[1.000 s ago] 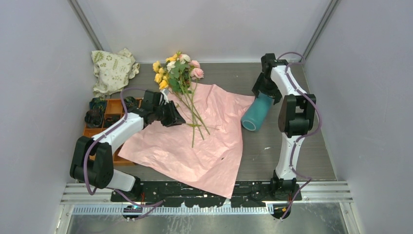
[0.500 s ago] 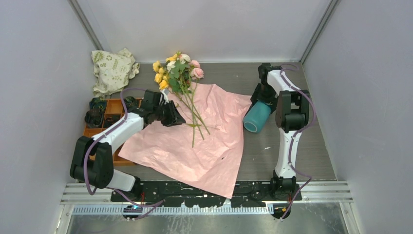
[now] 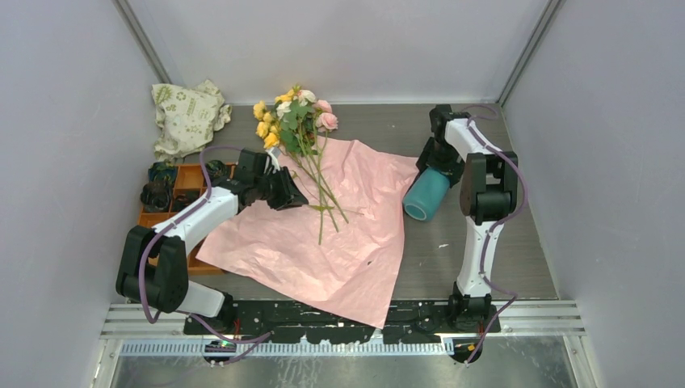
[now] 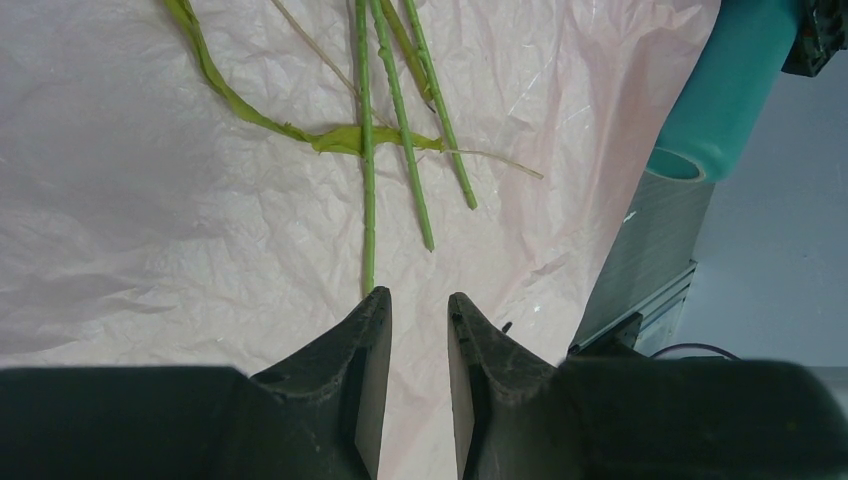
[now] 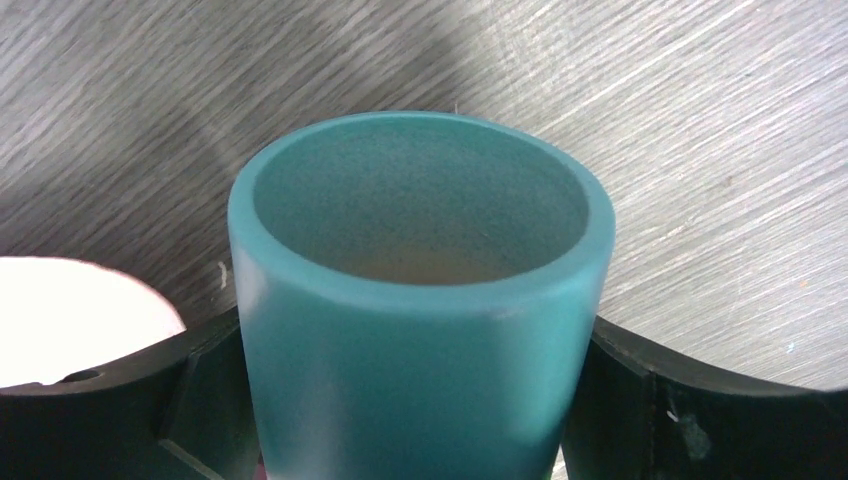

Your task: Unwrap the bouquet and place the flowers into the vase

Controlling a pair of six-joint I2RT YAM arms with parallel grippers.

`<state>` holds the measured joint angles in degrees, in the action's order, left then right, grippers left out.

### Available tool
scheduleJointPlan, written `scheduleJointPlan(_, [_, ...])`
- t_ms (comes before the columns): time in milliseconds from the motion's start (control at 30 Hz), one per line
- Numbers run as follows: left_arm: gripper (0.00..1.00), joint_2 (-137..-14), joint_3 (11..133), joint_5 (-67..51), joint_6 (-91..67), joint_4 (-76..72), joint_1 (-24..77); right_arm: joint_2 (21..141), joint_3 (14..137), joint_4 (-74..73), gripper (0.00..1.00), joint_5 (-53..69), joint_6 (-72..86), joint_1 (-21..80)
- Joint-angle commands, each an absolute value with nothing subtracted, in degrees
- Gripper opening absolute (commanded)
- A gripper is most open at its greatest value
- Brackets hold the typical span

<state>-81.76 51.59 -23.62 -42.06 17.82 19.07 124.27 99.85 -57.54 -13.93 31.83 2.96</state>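
The right hand (image 5: 415,345) is spread wide, one black finger against each side of the smooth teal-blue tapered vase (image 3: 426,194), which is tilted just beside the crumpled pink wrapping paper (image 3: 323,250) on the grey counter (image 3: 507,246). The left hand (image 4: 418,300), fingers only slightly apart, holds nothing over the paper, near the green-stemmed yellow, pink and white flowers (image 3: 295,113).

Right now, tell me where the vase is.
Top view, right side: the vase lies tipped between the fingers of the right gripper, mouth toward the near edge, just off the right edge of the pink wrapping paper.
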Motion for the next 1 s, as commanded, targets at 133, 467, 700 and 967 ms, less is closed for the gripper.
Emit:
scheduleJointPlan(133, [0.28,-80.01,52.19,-24.55,-42.80,16.04,19.22,110.20,99.73,-54.09,0.01,-13.21,31.43,4.79])
scheduleJointPlan(467, [0.28,-79.01,52.82,-23.95,-42.79,17.07,19.25,99.45,96.49,-49.92,0.01,-16.75,28.41,10.40])
scheduleJointPlan(700, [0.28,-78.06,52.64,-23.90,-43.15,17.18,19.24,93.12,90.78,-44.38,0.01,-25.19,26.54,14.14])
scheduleJointPlan(967, [0.28,-76.98,52.91,-23.53,-43.43,17.57,19.25,88.36,95.87,-42.55,0.01,-30.04,23.56,16.66])
